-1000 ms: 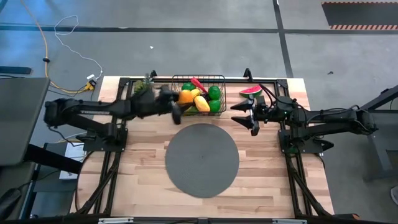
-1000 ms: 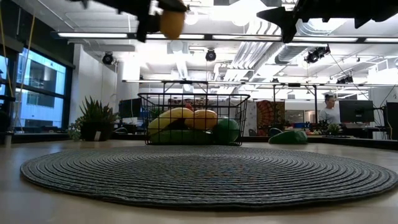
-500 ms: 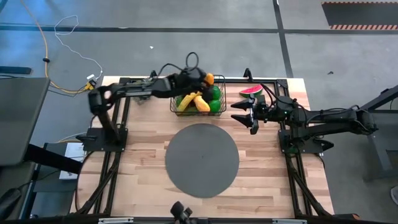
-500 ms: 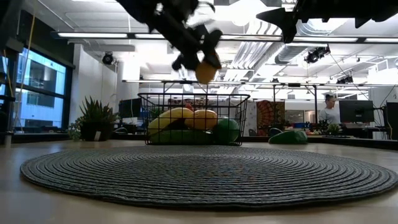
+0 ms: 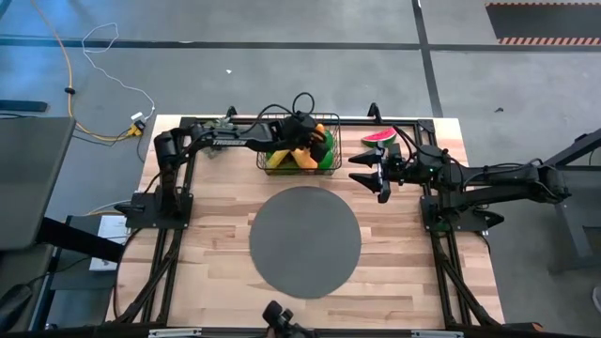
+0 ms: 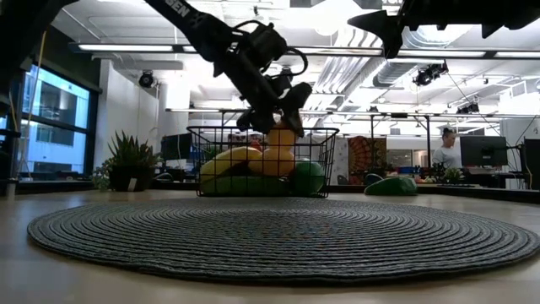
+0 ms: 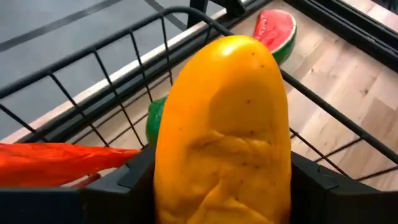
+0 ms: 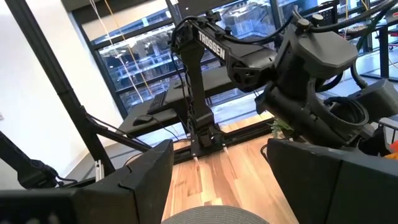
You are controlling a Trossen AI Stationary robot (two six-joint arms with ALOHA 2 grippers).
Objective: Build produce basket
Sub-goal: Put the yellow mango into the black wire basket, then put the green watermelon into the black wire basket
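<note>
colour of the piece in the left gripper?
Orange-yellow piece, faintly speckled; clearest in the left wrist view.

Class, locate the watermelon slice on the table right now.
In the high view, the watermelon slice lies on the table near the far edge, just right of the basket and beside the right gripper.
</note>
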